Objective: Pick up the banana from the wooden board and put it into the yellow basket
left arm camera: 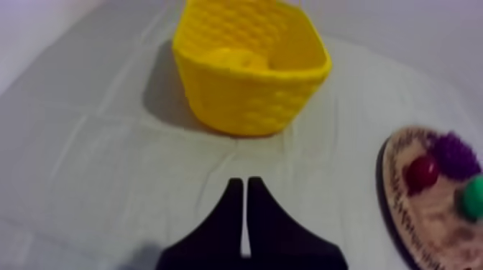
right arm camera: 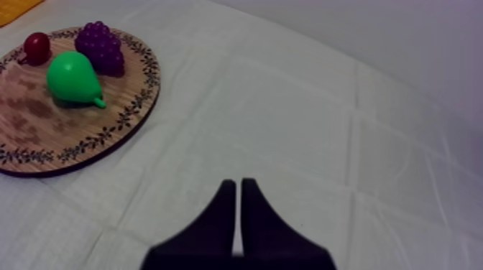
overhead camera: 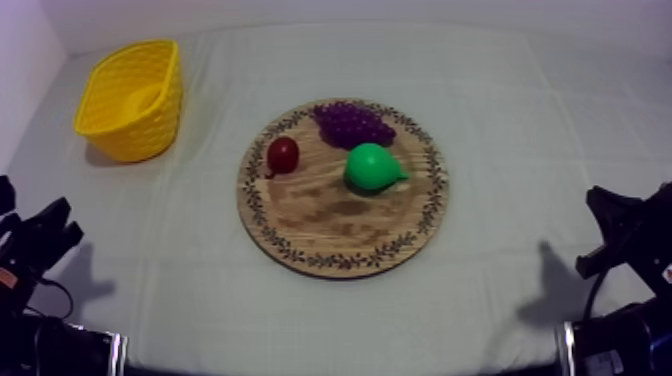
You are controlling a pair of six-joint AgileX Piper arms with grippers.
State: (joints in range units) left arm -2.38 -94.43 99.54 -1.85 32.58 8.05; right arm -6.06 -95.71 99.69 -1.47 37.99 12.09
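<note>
The banana [left arm camera: 233,59] lies inside the yellow basket [overhead camera: 130,140], low against its floor. Its colour is so close to the basket's weave that its outline is hard to trace. The basket stands at the far left of the table [overhead camera: 520,150], near the cloth's left edge, with its open mouth facing up. It is well apart from the round wooden board [overhead camera: 340,262], and a strip of open cloth runs between the two. The board sits at the table's centre and carries three fruits on its far half: one bunch of grapes [overhead camera: 352,122] by the far rim, one small red fruit [overhead camera: 283,154] to the left of it, and one pear [overhead camera: 372,167] just in front of the grapes. The pear's stalk end points right. The near half of the board is bare wood. Wide open cloth lies to the right of the board and along the near edge. The left end effector [left arm camera: 240,181] hangs well above the cloth in front of the basket, its two fingers together in a narrow wedge, holding nothing. The right end effector [right arm camera: 235,182] is over the open cloth on the board's right, well clear of the rim, with its fingers likewise pressed together and gripping nothing. In all there is one basket, one board, four fruits and two arms.
</note>
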